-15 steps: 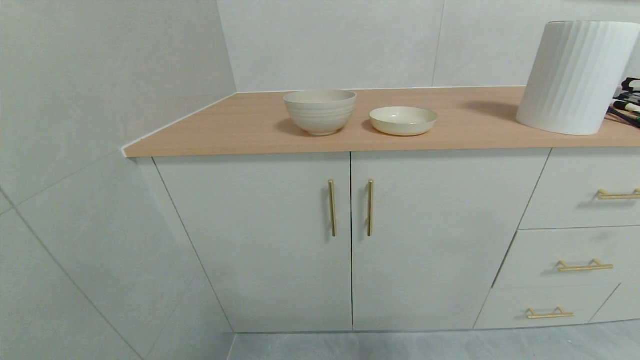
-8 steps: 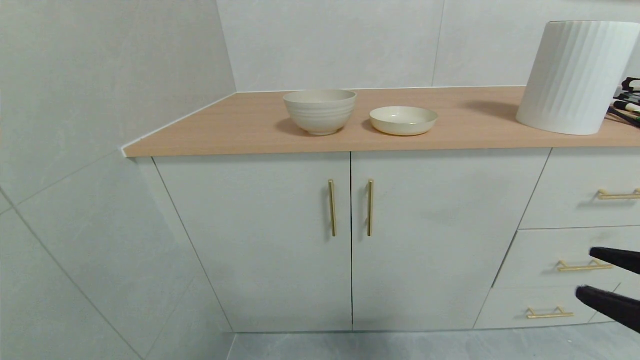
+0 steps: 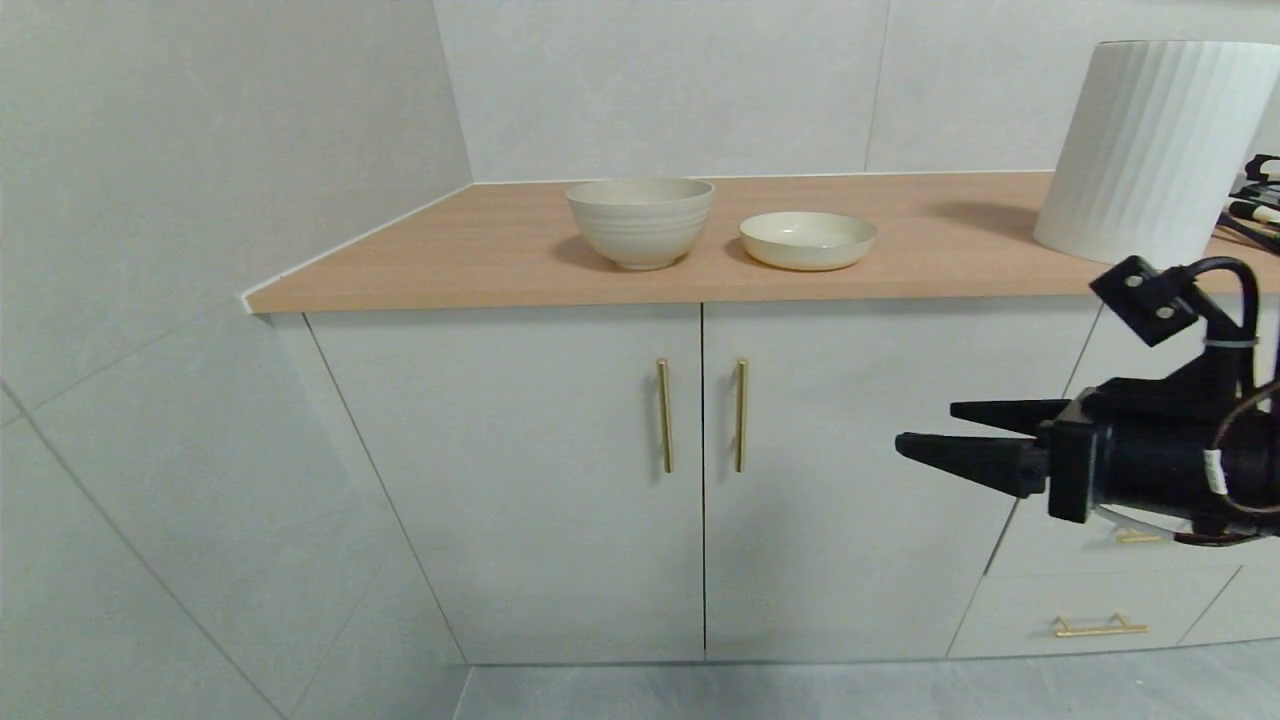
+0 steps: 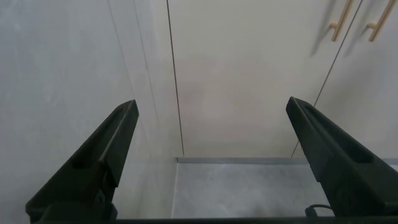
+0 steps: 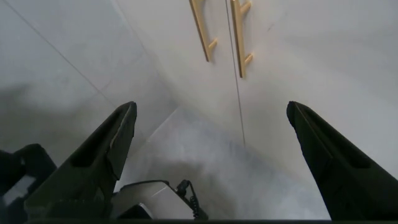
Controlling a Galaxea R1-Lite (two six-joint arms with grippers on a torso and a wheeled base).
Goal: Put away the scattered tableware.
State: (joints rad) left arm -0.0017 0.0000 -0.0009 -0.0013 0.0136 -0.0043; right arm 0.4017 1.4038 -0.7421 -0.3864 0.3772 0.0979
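Observation:
A ribbed beige bowl (image 3: 640,222) and a shallow cream dish (image 3: 807,240) stand side by side on the wooden countertop (image 3: 480,255). My right gripper (image 3: 940,430) is open with nothing in it, held in front of the right cabinet door (image 3: 860,480), well below the dish. Its fingers (image 5: 93,165) point toward the two gold door handles (image 5: 224,34). My left gripper (image 4: 211,155) is open and holds nothing, low down facing the left cabinet door (image 4: 249,81) near the floor.
A tall white ribbed container (image 3: 1150,150) stands at the counter's right end, with dark utensils (image 3: 1255,205) behind it. Drawers with gold pulls (image 3: 1100,627) lie right of the doors. A tiled wall (image 3: 150,300) closes the left side.
My right gripper has risen from the lower right edge and moved left, now in front of the right cabinet door. The bowl and dish have not moved.

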